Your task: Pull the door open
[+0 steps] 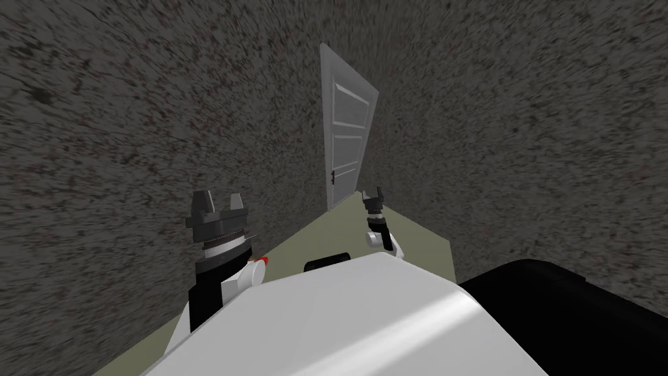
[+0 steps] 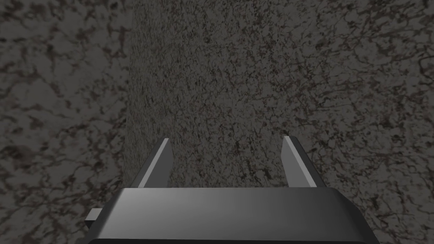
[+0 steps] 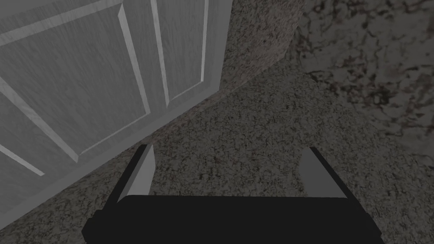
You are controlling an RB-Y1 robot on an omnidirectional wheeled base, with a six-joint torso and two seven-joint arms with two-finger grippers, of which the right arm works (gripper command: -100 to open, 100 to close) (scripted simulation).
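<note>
Hovering released and empty, the right tool is near the grey panelled door at its 11 o'clock, clear of the dark handle. At its 9 o'clock, the left tool, likewise released, faces a speckled wall.

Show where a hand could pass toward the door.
Free: the green floor between the two speckled walls, up to the door, where the open right gripper hangs. Crowded: the open left gripper looks close to the left wall.
</note>
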